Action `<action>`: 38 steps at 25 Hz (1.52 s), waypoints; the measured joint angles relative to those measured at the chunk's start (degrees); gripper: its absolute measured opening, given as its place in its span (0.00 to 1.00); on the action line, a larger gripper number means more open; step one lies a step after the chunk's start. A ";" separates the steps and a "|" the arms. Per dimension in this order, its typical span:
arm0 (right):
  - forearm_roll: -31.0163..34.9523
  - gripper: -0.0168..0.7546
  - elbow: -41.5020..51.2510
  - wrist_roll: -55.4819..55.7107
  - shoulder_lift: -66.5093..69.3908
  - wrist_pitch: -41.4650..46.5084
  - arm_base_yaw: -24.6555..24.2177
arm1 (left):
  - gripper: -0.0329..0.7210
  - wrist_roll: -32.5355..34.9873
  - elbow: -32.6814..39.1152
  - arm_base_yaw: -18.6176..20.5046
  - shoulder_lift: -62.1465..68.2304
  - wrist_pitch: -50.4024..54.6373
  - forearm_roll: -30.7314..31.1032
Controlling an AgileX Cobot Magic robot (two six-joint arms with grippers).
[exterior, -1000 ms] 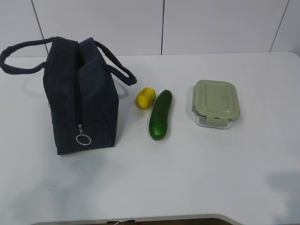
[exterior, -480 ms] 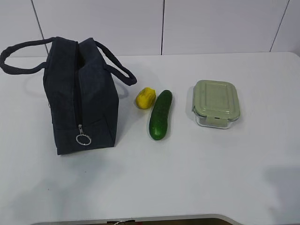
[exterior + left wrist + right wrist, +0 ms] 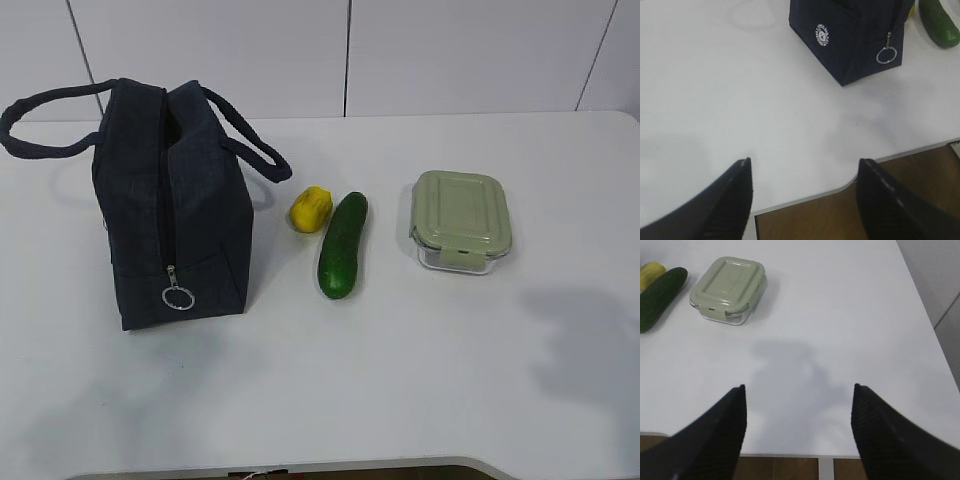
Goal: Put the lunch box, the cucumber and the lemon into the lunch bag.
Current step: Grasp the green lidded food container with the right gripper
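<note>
The navy lunch bag point(image 3: 172, 205) stands upright at the left of the white table, its silver ring pull point(image 3: 178, 298) low on the near end. Beside it lie the yellow lemon point(image 3: 311, 208) and the dark green cucumber point(image 3: 343, 245). The lunch box point(image 3: 460, 220) with its sage-green lid sits to the right. Neither arm shows in the exterior view. In the left wrist view my left gripper point(image 3: 804, 167) is open and empty over the table's front edge, the lunch bag point(image 3: 850, 35) well ahead of it. My right gripper point(image 3: 799, 390) is open and empty, with the lunch box point(image 3: 729, 290) ahead to its left.
A white panelled wall point(image 3: 350, 50) runs behind the table. The table's front edge point(image 3: 805, 197) has a curved cut-out, with brown floor below. A shadow lies on the table top point(image 3: 590, 345) at the right, in front of the lunch box.
The shadow at the table's right has grown and spread inward toward the lunch box. The bag, lemon, cucumber and lunch box have not moved.
</note>
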 joint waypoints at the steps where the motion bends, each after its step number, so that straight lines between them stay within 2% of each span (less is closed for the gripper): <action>1: 0.08 0.70 -0.96 0.00 1.45 0.01 0.00 | 0.68 0.00 0.00 0.00 0.00 0.00 0.00; 13: 0.55 0.70 -13.10 0.00 18.30 -2.04 0.00 | 0.68 0.00 -1.85 0.00 2.51 -0.97 0.16; 18: 2.42 0.70 -18.57 0.00 25.30 -3.11 0.00 | 0.68 0.00 -3.51 0.00 8.93 -2.48 0.25; 24: 5.78 0.70 -25.84 -0.71 36.79 -3.24 0.00 | 0.68 0.00 -3.51 0.00 10.82 -4.45 0.25; 27: 9.59 0.70 -30.78 -2.84 43.46 -1.53 0.00 | 0.68 0.00 -3.51 0.00 10.85 -4.59 0.25; 32: 20.83 0.70 -38.46 -10.21 54.08 2.65 -0.12 | 0.68 0.00 -3.51 0.00 10.85 -4.59 0.25; 36: 26.01 0.70 -42.23 -14.01 59.58 3.16 -0.35 | 0.68 0.00 -3.51 0.00 10.85 -4.59 0.25; 38: 30.70 0.70 -42.97 -16.79 61.78 4.61 -1.51 | 0.68 0.00 -3.51 0.00 10.85 -4.59 0.25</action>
